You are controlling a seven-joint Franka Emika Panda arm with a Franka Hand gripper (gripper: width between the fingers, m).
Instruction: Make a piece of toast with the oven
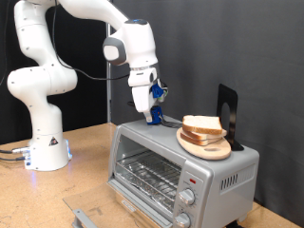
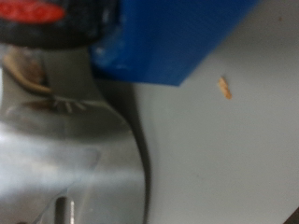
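In the exterior view: gripper point(image 1: 152, 118) low over the oven point(image 1: 180, 166) top, left of the pieces of toast point(image 1: 201, 125) on a wooden plate point(image 1: 205, 145); door down, rack bare. Jaw state impossible to tell. In the wrist view: blurred, perhaps a crumb point(image 2: 224, 88) on grey metal.

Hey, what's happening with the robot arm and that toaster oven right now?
The robot's hand is down at the top of the silver oven, near its rear corner on the exterior view's left. The pieces of toast lie on a round wooden plate on top of the oven, beside the hand but not held. A black stand is behind the plate. The oven door is down, with its rack bare.
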